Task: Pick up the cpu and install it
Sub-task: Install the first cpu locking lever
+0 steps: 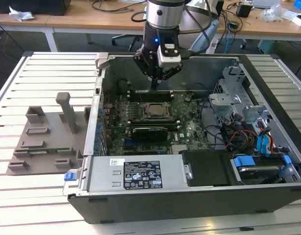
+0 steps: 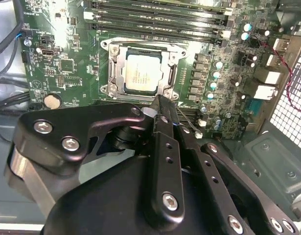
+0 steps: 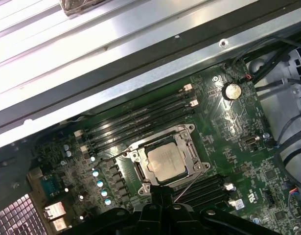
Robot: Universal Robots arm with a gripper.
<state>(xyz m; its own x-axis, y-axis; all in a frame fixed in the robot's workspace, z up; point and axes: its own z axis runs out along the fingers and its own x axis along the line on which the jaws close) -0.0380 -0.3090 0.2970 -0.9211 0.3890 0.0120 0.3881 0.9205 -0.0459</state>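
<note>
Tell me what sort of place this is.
Likely a robotics lab or workshop: a robot arm hangs over an open computer case on a slatted metal table, with cable-strewn desks behind.

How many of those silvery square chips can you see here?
1. The cpu lies in the metal-framed socket on the green motherboard; the arm may hide others.

The arm is a silvery-grey metal cylinder with a black collar lit by a small blue light. A pale grey box sits on its wrist. The hand is matt black, its linked bars pinned by silver screws.
</note>
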